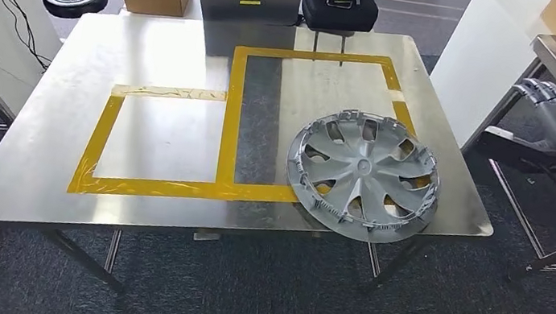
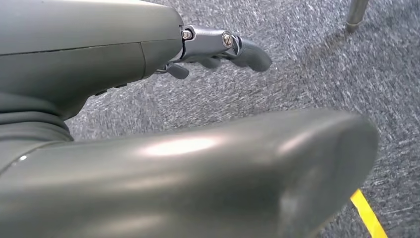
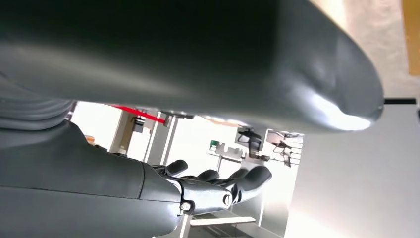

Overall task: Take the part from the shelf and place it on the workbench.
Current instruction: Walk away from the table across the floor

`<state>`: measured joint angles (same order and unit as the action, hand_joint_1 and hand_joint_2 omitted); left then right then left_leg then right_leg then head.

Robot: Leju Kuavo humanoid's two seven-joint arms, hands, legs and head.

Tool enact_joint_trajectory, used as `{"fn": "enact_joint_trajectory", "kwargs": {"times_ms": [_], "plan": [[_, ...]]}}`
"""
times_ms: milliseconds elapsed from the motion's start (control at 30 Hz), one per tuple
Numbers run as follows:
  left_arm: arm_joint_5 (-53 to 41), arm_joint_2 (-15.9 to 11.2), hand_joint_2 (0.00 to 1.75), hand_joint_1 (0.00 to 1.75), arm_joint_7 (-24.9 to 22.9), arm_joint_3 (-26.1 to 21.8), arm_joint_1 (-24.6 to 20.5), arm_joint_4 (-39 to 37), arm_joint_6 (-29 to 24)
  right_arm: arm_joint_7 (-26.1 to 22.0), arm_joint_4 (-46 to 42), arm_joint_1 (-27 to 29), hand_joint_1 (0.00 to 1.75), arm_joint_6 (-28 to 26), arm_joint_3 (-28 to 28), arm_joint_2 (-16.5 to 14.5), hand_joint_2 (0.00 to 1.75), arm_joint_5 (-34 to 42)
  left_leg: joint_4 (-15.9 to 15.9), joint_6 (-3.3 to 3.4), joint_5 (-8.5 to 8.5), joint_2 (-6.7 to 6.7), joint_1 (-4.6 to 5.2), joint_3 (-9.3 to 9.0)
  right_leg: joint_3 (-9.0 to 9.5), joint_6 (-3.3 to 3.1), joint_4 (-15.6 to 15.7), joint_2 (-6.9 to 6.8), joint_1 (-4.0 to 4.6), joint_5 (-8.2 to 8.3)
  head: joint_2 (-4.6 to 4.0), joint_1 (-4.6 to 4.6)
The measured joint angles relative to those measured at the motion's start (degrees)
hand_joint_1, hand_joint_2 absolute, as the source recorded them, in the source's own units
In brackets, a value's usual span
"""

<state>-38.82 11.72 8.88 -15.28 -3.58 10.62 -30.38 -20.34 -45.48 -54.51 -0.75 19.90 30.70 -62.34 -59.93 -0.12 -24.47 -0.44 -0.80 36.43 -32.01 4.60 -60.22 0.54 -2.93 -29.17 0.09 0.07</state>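
One grey wheel cover (image 1: 362,174), lying flat on the workbench (image 1: 61,112), at its near right corner. Sits across the yellow tape (image 1: 173,188) stuck on the workbench, and seems to poke a little past the workbench's near rim. Looks set down already, so probably the job's last bit: keeping the hands clear of it. Might tip off if bumped, being so near the rim.

Right hand (image 1: 547,93) up in the air, off the workbench's right side, well apart from the wheel cover. Holding nothing. Fingers (image 3: 252,176) stretched out side by side, thumb held away from them. Likely kept off to that side so as not to knock the part.

Left hand (image 2: 218,49) hanging low, below the workbench, over the grey carpet (image 2: 297,74). Holding nothing too. Fingers a little bent and loose, not pressed on anything. Probably down there because not needed for this bit.
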Motion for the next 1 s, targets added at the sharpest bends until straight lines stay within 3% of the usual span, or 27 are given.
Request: {"fn": "enact_joint_trajectory", "kwargs": {"times_ms": [67, 133, 167, 233, 300, 333, 367, 467, 533, 600, 633, 700, 767, 800, 833, 867, 933, 1000], "plan": [[-0.08, 0.00, 0.00, 0.00, -0.11, -0.10, 0.00, 0.01, 0.09, 0.29, -0.42, 0.51, 0.00, -0.62, 0.67, -0.05, 0.00, -0.32, -0.10, -0.85, 0.50, -0.22, 0.08, 0.44, -0.80, -1.56, -0.42, 0.22, 0.14, 0.20, 0.00, -0.12], [-0.10, -0.03, 0.00, 0.00, -0.19, -0.20, 0.00, 0.01, 0.23, 0.80, -0.71, 0.66, 0.00, -1.26, 1.51, -0.22, 0.00, -1.01, -1.09, -1.50, -0.56, -0.16, -0.07, 1.20, -1.58, -2.82, -0.36, 0.03, 0.17, 0.73, 0.00, -0.39], [-0.09, -0.03, 0.00, 0.00, -0.20, -0.22, -0.01, 0.00, 0.30, 1.06, -0.74, 0.61, 0.00, -1.50, 1.95, -0.30, 0.00, -1.44, -2.92, -1.67, -2.34, -0.06, -0.14, 1.94, -2.00, -3.37, -0.31, -0.07, 0.20, 1.15, 0.00, -0.50], [0.06, -0.01, 0.00, 0.00, -0.23, -0.25, -0.05, 0.00, 0.34, 1.59, -0.74, 0.55, 0.00, -1.86, 2.76, -0.54, 0.00, -2.08, -9.59, -1.77, -7.46, 0.08, -0.13, 4.02, -2.93, -4.02, -0.27, -0.16, 0.52, 2.00, 0.00, -0.71], [0.23, -0.01, 0.00, 0.00, -0.32, -0.31, -0.08, 0.00, 0.34, 2.20, -0.74, 0.52, 0.00, -2.21, 3.53, -0.93, 0.00, -2.64, -15.55, -1.65, -10.43, 0.07, -0.07, 5.26, -4.06, -4.27, -0.29, -0.17, 0.98, 2.89, 0.00, -0.86], [0.26, -0.01, 0.00, 0.00, -0.41, -0.36, -0.09, 0.00, 0.34, 2.50, -0.74, 0.52, 0.00, -2.39, 3.86, -1.14, 0.00, -2.86, -16.11, -1.42, -10.31, 0.07, 0.00, 4.70, -4.64, -4.30, -0.31, -0.18, 1.20, 3.34, 0.00, -0.90], [0.27, -0.01, 0.00, 0.00, -0.51, -0.41, -0.11, 0.00, 0.34, 2.76, -0.74, 0.50, 0.00, -2.57, 4.14, -1.30, 0.00, -3.03, -14.48, -1.06, -9.28, 0.07, 0.11, 3.06, -5.20, -4.27, -0.31, -0.19, 1.40, 3.79, 0.00, -0.94], [0.27, -0.02, 0.00, 0.00, -0.67, -0.50, -0.26, 0.06, 0.34, 3.62, -0.74, 0.33, 0.00, -3.09, 4.61, -1.60, 0.00, -3.46, -3.58, 0.36, -6.68, 0.10, 0.83, -4.55, -6.23, -3.86, -0.25, -0.38, 1.70, 5.02, 0.00, -0.96], [0.27, -0.01, 0.00, 0.00, -0.68, -0.53, -0.37, 0.11, 0.35, 4.07, -0.76, 0.25, 0.00, -3.62, 4.84, -1.74, 0.00, -3.77, -0.23, 0.75, -6.50, 0.13, 1.38, -6.27, -6.28, -3.13, 0.07, -0.57, 1.55, 5.87, 0.00, -1.01], [0.27, 0.01, 0.00, 0.00, -0.72, -0.57, -0.37, 0.10, 0.35, 4.28, -0.79, 0.34, 0.00, -4.11, 5.14, -1.84, 0.00, -4.04, 0.35, 1.28, -5.34, 0.19, 1.52, -5.77, -6.34, -2.27, 0.58, -0.65, 1.34, 6.73, 0.00, -1.10], [0.27, 0.02, 0.00, 0.00, -0.76, -0.59, -0.36, 0.09, 0.35, 4.45, -0.80, 0.41, 0.00, -4.28, 5.29, -1.87, 0.00, -4.19, 0.76, 1.76, -4.58, 0.27, 1.46, -5.44, -6.65, -1.95, 0.41, -0.64, 1.30, 6.27, 0.00, -1.08], [0.27, 0.09, 0.00, 0.00, -0.81, -0.61, -0.34, 0.08, 0.35, 4.88, -0.81, 0.53, 0.00, -4.46, 5.48, -1.87, 0.00, -4.38, 1.56, 2.54, -2.80, 0.47, 1.23, -4.39, -8.01, -1.54, -2.99, -0.59, 1.28, 2.29, 0.00, -0.91], [0.27, 0.17, 0.00, 0.00, -0.81, -0.61, -0.32, 0.08, 0.36, 5.09, -0.81, 0.69, 0.00, -4.44, 5.64, -1.87, 0.00, -4.46, 1.63, 2.93, -1.39, 0.55, 1.33, -2.72, -9.76, -1.15, -9.77, -0.57, 1.37, -2.88, 0.00, -0.75], [0.27, 0.19, 0.00, 0.00, -0.80, -0.62, -0.31, 0.07, 0.35, 5.10, -0.81, 0.87, 0.00, -4.44, 5.70, -1.87, 0.00, -4.47, 1.55, 2.97, -0.78, 0.57, 1.38, -1.84, -10.14, -1.01, -12.68, -0.57, 1.39, -4.05, 0.00, -0.73], [0.27, 0.20, 0.00, 0.00, -0.79, -0.62, -0.31, 0.07, 0.35, 5.11, -0.81, 1.06, 0.00, -4.45, 5.76, -1.87, 0.00, -4.46, 1.40, 2.98, -0.20, 0.59, 1.42, -0.95, -9.80, -0.93, -14.11, -0.57, 1.39, -3.92, 0.00, -0.71], [0.28, 0.20, 0.00, 0.00, -0.76, -0.63, -0.31, 0.07, 0.38, 5.15, -0.81, 1.22, 0.00, -4.51, 5.82, -1.87, 0.00, -4.44, 1.20, 2.93, 0.35, 0.60, 1.43, -0.04, -8.56, -0.92, -13.72, -0.57, 1.39, -2.83, 0.00, -0.69], [0.43, 0.26, 0.00, 0.00, -0.75, -0.64, -0.34, 0.08, 0.49, 5.65, -0.87, 1.35, 0.00, -4.95, 5.92, -1.87, 0.00, -4.59, 0.57, 2.65, 1.34, 0.60, 1.43, 1.67, -3.39, -1.10, -7.69, -0.62, 1.41, -0.84, 0.00, -0.64], [0.54, 0.30, 0.00, 0.00, -0.95, -0.66, -0.38, 0.10, 0.72, 6.47, -1.09, 1.48, 0.00, -5.70, 5.94, -1.91, 0.00, -4.91, 0.04, 2.09, 2.17, 0.53, 1.53, 2.66, 1.16, -1.81, -1.16, -0.59, 1.74, -1.30, 0.00, -0.66]]}}
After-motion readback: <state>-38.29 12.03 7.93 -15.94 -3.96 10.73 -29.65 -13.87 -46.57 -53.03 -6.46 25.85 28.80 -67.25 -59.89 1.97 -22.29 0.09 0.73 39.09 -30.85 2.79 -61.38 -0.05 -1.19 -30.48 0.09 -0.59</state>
